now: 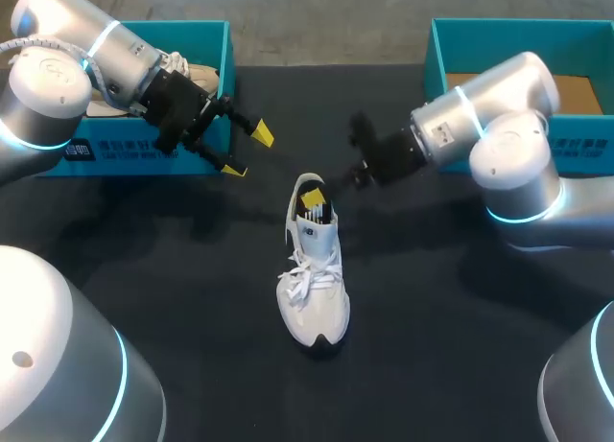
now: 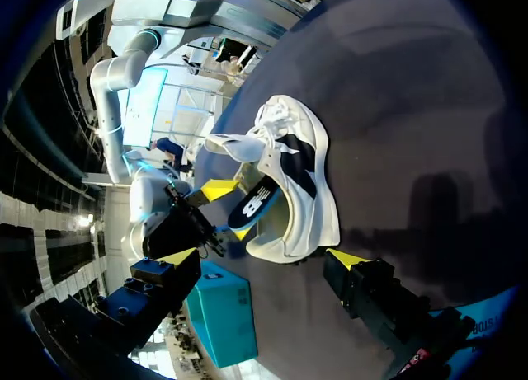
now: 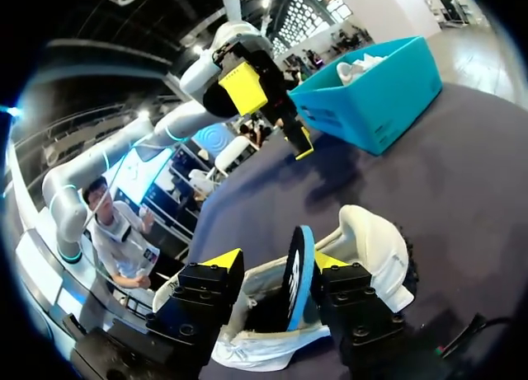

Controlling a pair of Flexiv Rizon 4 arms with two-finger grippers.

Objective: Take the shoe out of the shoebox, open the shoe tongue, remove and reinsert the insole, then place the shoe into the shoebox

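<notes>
1. The white lace-up sneaker with black trim (image 1: pixel 312 289) stands upright on the black table top (image 1: pixel 441 346), outside both boxes. Its toe points toward the robot and its heel points away. Every place below is given from this sneaker.
2. The blue foam insole (image 3: pixel 299 273) stands on edge in the sneaker's heel opening. Its lower part is down inside the shoe and its upper part rises above the collar.
3. The right gripper (image 3: pixel 276 260) sits directly over the sneaker's opening, with its 2 yellow-tipped fingers on either side of the insole. 1 tip lies close against the insole, while the other stands off it with a visible gap. The jaws are therefore parted and not clamped on the insole.
4. The left gripper (image 1: pixel 247 151) hangs above the table, beyond the sneaker's heel and to its left, well apart from it. Its 2 fingers are spread wide with nothing between them.
5. A teal cardboard shoebox (image 1: pixel 134 159) stands farther to the sneaker's left and beyond it, just behind the left gripper. A pale second shoe (image 1: pixel 197 76) lies inside it.
6. A second teal cardboard shoebox (image 1: pixel 436 58) stands beyond the sneaker to its right, well apart from it. Bare brown cardboard shows on its floor. The right arm crosses in front of this box on its way to the sneaker.
</notes>
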